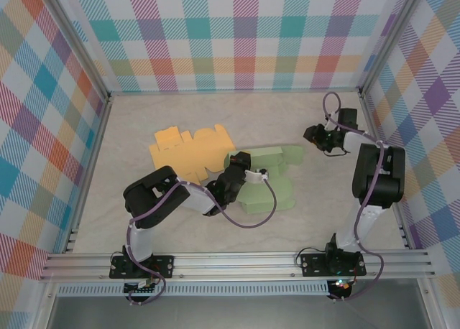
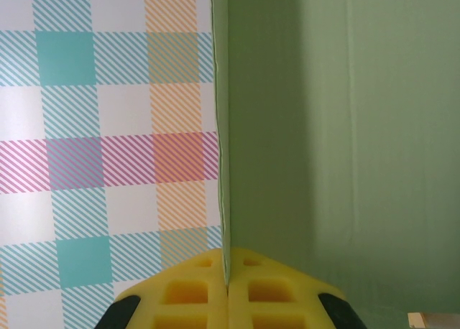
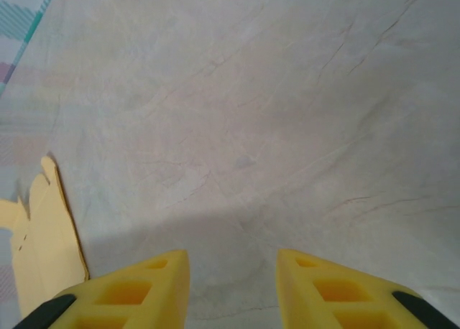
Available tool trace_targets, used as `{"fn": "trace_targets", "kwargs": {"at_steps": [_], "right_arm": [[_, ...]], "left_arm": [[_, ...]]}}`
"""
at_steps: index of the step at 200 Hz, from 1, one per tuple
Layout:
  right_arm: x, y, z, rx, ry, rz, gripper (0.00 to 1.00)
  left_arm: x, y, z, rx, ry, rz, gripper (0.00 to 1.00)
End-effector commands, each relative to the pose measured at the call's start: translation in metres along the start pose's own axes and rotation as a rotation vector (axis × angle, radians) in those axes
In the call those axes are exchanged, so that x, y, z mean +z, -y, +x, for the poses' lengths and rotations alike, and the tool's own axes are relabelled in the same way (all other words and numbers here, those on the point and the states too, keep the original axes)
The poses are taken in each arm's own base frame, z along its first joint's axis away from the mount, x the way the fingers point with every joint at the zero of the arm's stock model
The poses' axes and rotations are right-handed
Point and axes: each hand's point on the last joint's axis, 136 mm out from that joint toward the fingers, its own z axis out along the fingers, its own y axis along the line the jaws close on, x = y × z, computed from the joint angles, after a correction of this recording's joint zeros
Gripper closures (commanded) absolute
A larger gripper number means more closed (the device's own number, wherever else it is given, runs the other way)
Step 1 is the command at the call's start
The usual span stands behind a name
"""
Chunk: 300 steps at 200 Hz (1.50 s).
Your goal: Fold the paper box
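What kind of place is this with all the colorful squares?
Probably a robot practice booth: plaid walls close in a pale tabletop, robot arms are bolted to a metal rail, and a green paper box cutout lies beside a yellow cutout.

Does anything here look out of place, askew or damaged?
Nothing stands out. The green box blank is pinched edge-on in the shut left gripper, with no tears visible. The orange blank lies flat on the table next to it. The right gripper is open above the table, holding nothing.
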Motion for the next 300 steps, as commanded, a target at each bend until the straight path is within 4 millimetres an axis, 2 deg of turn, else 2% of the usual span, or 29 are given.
{"fn": "trace_targets", "kwargs": {"at_steps": [1, 37, 86, 156, 215, 300], "right_arm": [[0.002, -0.022, 0.006, -0.016, -0.039, -0.152, 0.62], [0.006, -0.024, 0.026, -0.008, -0.079, -0.174, 0.62], [0.000, -0.027, 0.046, -0.012, -0.097, -0.176, 0.62], [-0.003, -0.038, 0.070, -0.044, -0.103, -0.163, 0.62], [-0.010, -0.035, 0.086, -0.021, -0.077, -0.126, 0.62], [-0.015, -0.040, 0.117, -0.076, -0.079, -0.075, 0.62]], "left_arm": [[-0.002, 0.004, -0.002, 0.005, 0.003, -0.011, 1.00], [0.001, 0.009, -0.003, 0.000, -0.001, -0.005, 1.00], [0.004, 0.014, -0.001, 0.004, -0.016, -0.002, 1.00], [0.007, 0.016, 0.001, 0.013, -0.028, -0.006, 1.00], [0.009, 0.018, 0.001, 0.027, -0.031, -0.008, 1.00], [0.008, 0.019, 0.001, 0.027, -0.029, -0.009, 1.00]]}}
